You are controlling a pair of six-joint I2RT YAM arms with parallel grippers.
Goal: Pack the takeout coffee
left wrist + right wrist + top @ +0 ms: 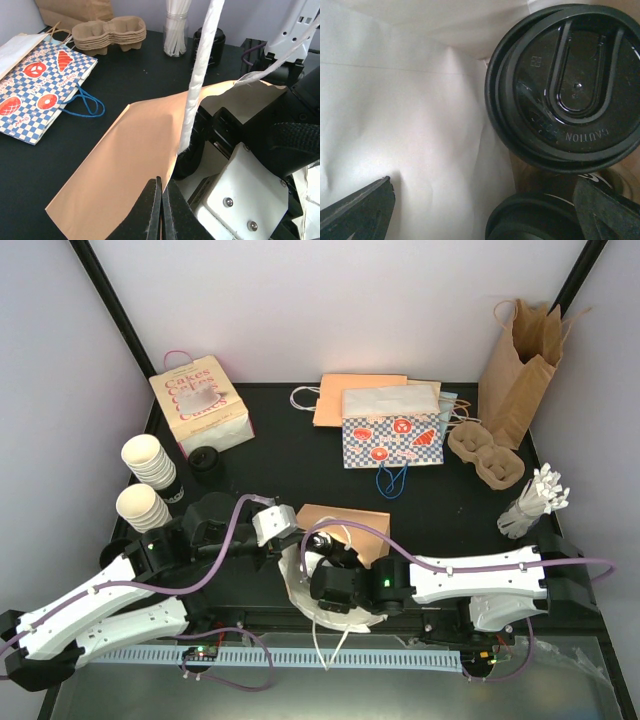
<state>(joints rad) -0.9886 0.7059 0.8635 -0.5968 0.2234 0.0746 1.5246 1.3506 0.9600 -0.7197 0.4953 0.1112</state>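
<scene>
Inside tan paper bag (125, 165), small black-lidded cream paper cup (570, 85): likely light, crushable; grip sidewall gently below lid. Right gripper (480, 215) released wide, left gripper (161, 200) clenched on bag edge.

Two cream cup stacks (148, 480), one cake box (200, 405), one checkered bag (392, 438), several tan bags (120, 165), one cup carrier (485, 452)

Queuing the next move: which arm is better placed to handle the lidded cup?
Right. The right gripper is open over the takeout coffee inside the bag; the left gripper is shut on the bag's edge.
</scene>
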